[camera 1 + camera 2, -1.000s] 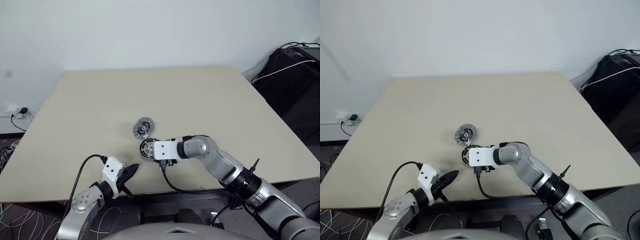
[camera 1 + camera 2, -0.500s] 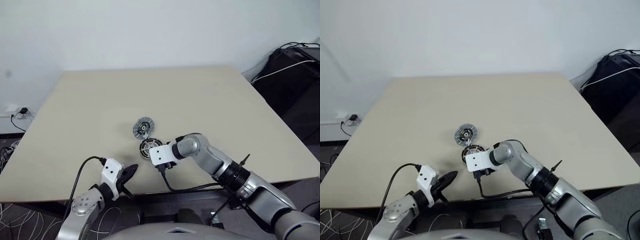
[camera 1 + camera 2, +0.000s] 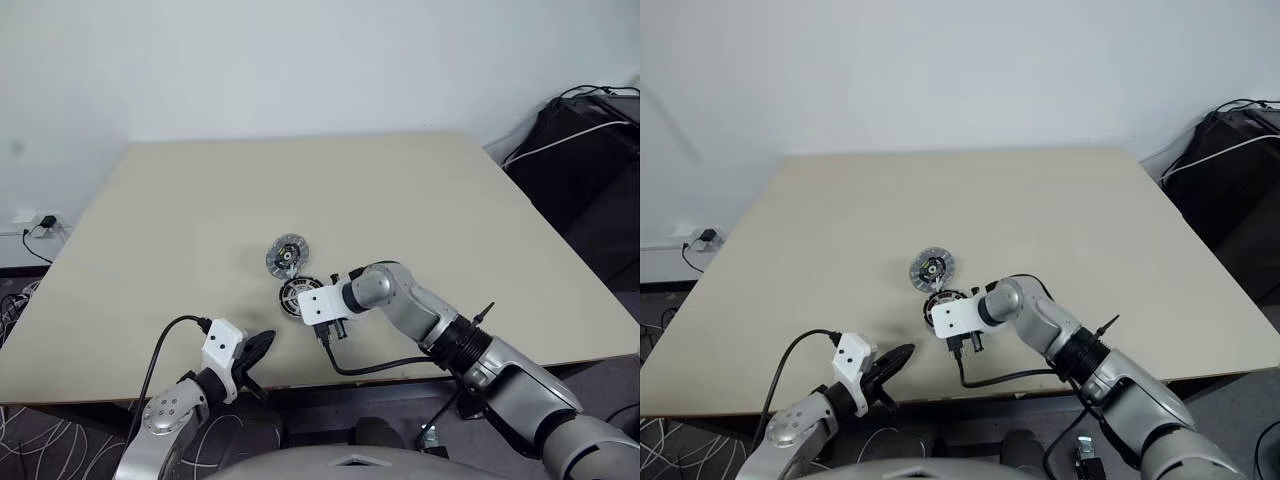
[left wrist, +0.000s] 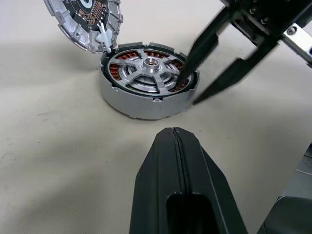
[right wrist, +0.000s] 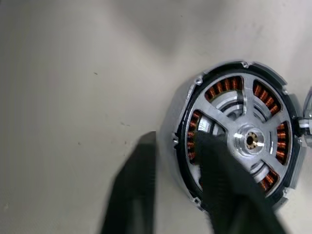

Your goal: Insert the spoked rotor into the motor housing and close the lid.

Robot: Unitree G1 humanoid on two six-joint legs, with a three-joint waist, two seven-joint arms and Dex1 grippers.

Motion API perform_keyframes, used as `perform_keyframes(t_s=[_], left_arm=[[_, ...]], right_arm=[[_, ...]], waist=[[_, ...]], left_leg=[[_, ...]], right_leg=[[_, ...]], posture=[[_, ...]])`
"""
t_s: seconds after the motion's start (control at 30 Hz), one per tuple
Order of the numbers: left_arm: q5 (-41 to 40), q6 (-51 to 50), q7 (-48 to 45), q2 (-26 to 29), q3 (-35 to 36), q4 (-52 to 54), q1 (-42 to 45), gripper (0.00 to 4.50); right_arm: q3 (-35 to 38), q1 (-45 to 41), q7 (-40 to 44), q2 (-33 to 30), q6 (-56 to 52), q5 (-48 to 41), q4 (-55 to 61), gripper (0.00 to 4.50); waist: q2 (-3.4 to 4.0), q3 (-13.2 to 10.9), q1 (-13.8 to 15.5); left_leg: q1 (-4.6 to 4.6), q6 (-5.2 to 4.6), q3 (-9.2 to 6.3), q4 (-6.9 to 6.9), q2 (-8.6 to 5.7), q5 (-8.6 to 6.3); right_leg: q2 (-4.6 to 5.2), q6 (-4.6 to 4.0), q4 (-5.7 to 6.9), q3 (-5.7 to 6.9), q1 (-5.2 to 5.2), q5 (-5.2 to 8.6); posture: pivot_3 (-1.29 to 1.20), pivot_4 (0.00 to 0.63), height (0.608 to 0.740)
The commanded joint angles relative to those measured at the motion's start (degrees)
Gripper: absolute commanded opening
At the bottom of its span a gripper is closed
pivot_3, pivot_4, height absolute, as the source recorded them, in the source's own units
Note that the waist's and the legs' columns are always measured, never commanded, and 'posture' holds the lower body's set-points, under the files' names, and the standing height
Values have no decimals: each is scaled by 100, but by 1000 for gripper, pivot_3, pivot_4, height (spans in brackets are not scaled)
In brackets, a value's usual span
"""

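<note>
We straddle spoked rotor [image 4: 148, 73] rim with right gripper [image 4: 192, 80], rotor seated in motor housing [image 4: 141, 105] mid-table toward near edge. Lid [image 4: 83, 22] leans against housing. Left gripper [image 4: 178, 195] pressed together. Risk: closing fingers could tilt assembly, knock lid.

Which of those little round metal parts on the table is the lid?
Find the beige table, then the right gripper by its near edge. It straddles the rim of the motor housing. The lid lies just beyond, touching it: a flatter silver disc with a green-and-yellow centre and no spokes.
</note>
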State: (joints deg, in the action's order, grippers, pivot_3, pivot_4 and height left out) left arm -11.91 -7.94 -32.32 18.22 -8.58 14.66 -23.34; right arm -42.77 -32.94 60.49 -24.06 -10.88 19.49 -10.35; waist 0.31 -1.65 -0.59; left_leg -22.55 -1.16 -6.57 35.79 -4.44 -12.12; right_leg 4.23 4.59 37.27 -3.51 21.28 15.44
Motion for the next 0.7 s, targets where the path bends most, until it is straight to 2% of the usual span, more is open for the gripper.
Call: perform_keyframes(t_s=[0.03, 0.23, 0.4, 0.5, 0.63, 0.7], left_arm=[[-51, 144, 6, -10, 41, 209, 52, 0], [-47, 158, -11, -14, 32, 169, 71, 0], [-52, 164, -14, -35, 24, 150, 94, 0], [-58, 182, -1, -63, 17, 132, 88, 0], [-53, 214, 4, -94, -5, 84, 76, 0], [-57, 210, -11, -117, -36, 49, 92, 0]], right_arm=[[101, -59, 48, -11, 27, 79, -35, 145], [183, -8, 8, 2, -11, 99, 7, 53], [595, 231, -198, 40, -347, -163, 312, 53], [1225, 699, -271, -68, -941, -645, 925, 53], [1543, 1157, -175, -374, -1459, -907, 1648, 53], [1819, 1647, -126, -584, -2038, -1197, 2404, 53]], waist=[[-1, -1, -1], [1, -2, 2], [0, -2, 12], [-2, -5, 53], [-2, -12, 93], [-6, -18, 114]], left_leg=[[1, 0, -1, 0, 0, 0], [0, 1, -2, 6, 0, 1], [0, 2, -3, 8, 0, 1], [-3, 2, -4, 10, -1, 1], [-15, 0, -2, 9, -6, 0], [-16, 1, -2, 6, -4, 0]], right_leg=[[-1, 0, 0, 1, -1, 0], [-1, 2, 8, 1, 0, 3], [0, 2, 11, 1, 0, 3], [2, 2, 12, 2, 2, 4], [8, 0, 10, 1, 12, 5], [8, 9, 9, 1, 14, 14]], posture=[[0, 0, 740], [0, 0, 740], [0, 0, 740], [0, 0, 740], [0, 0, 740], [0, 0, 740]])
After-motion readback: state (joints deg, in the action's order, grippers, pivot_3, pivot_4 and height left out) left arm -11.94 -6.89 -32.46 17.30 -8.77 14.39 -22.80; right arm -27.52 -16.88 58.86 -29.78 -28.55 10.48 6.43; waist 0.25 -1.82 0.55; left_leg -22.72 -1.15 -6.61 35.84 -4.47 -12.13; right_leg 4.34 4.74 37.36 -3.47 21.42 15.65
